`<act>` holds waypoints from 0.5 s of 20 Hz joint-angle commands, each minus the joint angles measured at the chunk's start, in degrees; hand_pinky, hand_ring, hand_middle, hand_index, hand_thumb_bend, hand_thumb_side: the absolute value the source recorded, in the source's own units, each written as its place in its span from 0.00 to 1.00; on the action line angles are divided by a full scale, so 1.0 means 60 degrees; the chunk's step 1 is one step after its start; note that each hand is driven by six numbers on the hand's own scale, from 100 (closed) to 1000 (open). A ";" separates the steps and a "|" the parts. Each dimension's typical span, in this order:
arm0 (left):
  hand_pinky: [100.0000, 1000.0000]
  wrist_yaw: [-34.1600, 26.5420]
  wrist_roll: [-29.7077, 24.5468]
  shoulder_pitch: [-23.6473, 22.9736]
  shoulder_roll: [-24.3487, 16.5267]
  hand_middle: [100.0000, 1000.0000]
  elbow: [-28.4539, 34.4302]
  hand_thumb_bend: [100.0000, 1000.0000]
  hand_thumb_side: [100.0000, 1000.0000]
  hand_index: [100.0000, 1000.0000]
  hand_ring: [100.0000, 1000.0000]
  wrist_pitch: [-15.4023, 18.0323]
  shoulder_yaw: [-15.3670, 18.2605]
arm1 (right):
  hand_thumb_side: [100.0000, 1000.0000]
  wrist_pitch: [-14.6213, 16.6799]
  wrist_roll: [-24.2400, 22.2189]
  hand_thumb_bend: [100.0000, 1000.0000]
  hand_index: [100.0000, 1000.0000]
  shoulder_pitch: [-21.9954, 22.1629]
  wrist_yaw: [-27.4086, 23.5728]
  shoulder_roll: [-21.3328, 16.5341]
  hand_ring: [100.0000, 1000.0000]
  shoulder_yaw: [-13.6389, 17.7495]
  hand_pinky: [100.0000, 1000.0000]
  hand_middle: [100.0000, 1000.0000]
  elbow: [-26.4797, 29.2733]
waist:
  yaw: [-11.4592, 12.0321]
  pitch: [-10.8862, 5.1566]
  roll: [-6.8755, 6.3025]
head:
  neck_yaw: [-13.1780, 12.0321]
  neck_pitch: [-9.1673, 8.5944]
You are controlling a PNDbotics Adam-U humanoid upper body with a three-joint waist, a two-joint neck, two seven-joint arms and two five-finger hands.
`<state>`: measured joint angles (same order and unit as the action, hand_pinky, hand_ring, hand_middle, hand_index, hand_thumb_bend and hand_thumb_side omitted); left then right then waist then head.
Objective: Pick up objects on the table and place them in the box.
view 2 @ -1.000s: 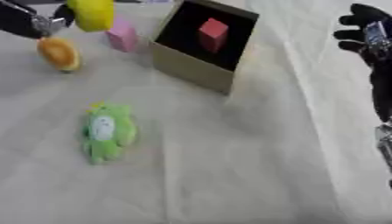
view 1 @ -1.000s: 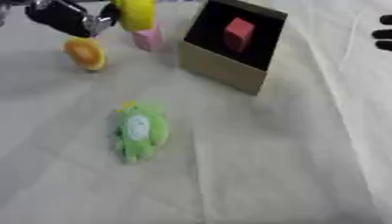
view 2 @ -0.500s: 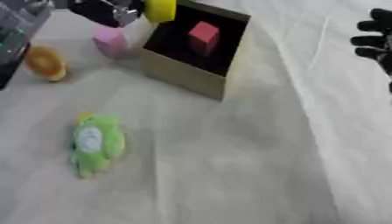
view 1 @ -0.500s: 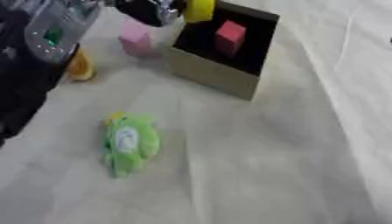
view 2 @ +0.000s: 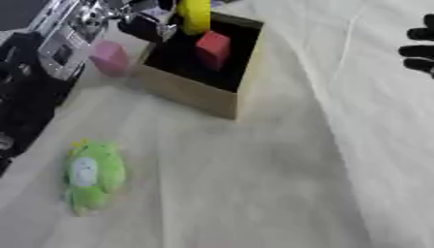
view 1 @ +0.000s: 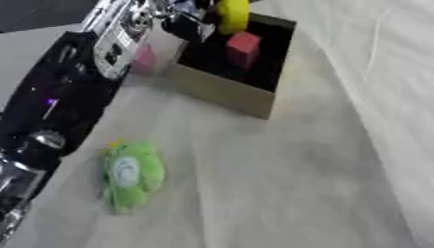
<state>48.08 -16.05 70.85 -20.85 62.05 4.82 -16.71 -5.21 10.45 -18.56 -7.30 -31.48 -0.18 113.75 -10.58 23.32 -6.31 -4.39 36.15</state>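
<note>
Left hand [view 1: 182, 26] is clamped on the yellow toy [view 1: 232, 13], hovering above the far edge of the box [view 1: 227, 92]. Nearer, the green plush [view 1: 129, 173] waits on the table [view 1: 280, 184]. Best release over the free floor beside the red block [view 1: 242, 47]. Right hand [view 2: 419, 48] idles far right; its fingers are spread open.
</note>
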 commanded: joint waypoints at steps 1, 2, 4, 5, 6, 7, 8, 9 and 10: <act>0.72 0.0490 0.0280 0.0273 -0.0067 0.45 -0.0248 0.04 0.00 0.63 0.56 0.0049 0.0224 | 0.91 -0.0017 -0.0010 0.00 0.83 -0.0054 -0.0063 -0.0114 0.75 0.0039 0.78 0.75 0.0140 | -0.0016 -0.0184 0.0039 | -0.0057 -0.0056; 0.75 0.0603 0.0291 0.0266 -0.0062 0.50 -0.0314 0.09 0.01 0.66 0.61 0.0117 0.0224 | 0.91 -0.0021 -0.0001 0.00 0.83 -0.0038 -0.0059 -0.0112 0.75 0.0045 0.78 0.75 0.0140 | -0.0012 -0.0185 0.0034 | -0.0065 -0.0034; 0.83 0.0776 0.0177 0.0254 -0.0072 0.69 -0.0373 0.24 0.15 0.79 0.77 0.0302 0.0192 | 0.91 -0.0028 0.0018 0.00 0.83 -0.0001 -0.0053 -0.0107 0.75 0.0058 0.78 0.75 0.0140 | 0.0012 -0.0202 0.0041 | -0.0084 0.0032; 0.85 0.0855 0.0036 0.0253 -0.0091 0.75 -0.0374 0.30 0.20 0.83 0.81 0.0418 0.0167 | 0.91 -0.0030 0.0027 0.00 0.83 0.0018 -0.0051 -0.0103 0.75 0.0065 0.78 0.75 0.0140 | 0.0032 -0.0217 0.0053 | -0.0089 0.0076; 0.87 0.0941 -0.0107 0.0255 -0.0122 0.79 -0.0354 0.38 0.27 0.85 0.85 0.0525 0.0151 | 0.91 -0.0031 0.0035 0.00 0.83 0.0038 -0.0051 -0.0101 0.75 0.0070 0.78 0.75 0.0140 | 0.0056 -0.0235 0.0070 | -0.0085 0.0122; 0.88 0.1028 -0.0236 0.0253 -0.0151 0.81 -0.0326 0.41 0.31 0.87 0.86 0.0610 0.0149 | 0.91 -0.0031 0.0039 0.00 0.83 0.0053 -0.0050 -0.0101 0.75 0.0073 0.78 0.75 0.0140 | 0.0077 -0.0251 0.0085 | -0.0078 0.0160; 0.88 0.1087 -0.0342 0.0244 -0.0176 0.82 -0.0301 0.42 0.32 0.87 0.86 0.0670 0.0161 | 0.91 -0.0031 0.0041 0.00 0.83 0.0069 -0.0054 -0.0098 0.75 0.0074 0.78 0.75 0.0140 | 0.0098 -0.0271 0.0102 | -0.0070 0.0201; 0.88 0.1124 -0.0429 0.0232 -0.0200 0.82 -0.0285 0.43 0.34 0.88 0.87 0.0711 0.0177 | 0.91 -0.0032 0.0043 0.00 0.83 0.0083 -0.0055 -0.0096 0.75 0.0076 0.78 0.75 0.0140 | 0.0119 -0.0289 0.0117 | -0.0064 0.0236; 0.88 0.1132 -0.0499 0.0213 -0.0221 0.82 -0.0277 0.42 0.34 0.88 0.86 0.0735 0.0196 | 0.91 -0.0035 0.0047 0.00 0.83 0.0100 -0.0055 -0.0092 0.75 0.0079 0.78 0.75 0.0140 | 0.0142 -0.0309 0.0132 | -0.0058 0.0268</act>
<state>54.42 -18.38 70.96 -20.67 59.40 8.84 -16.14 -5.50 10.59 -17.64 -7.30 -31.44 -0.21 113.75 -9.69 23.14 -6.11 -4.67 37.50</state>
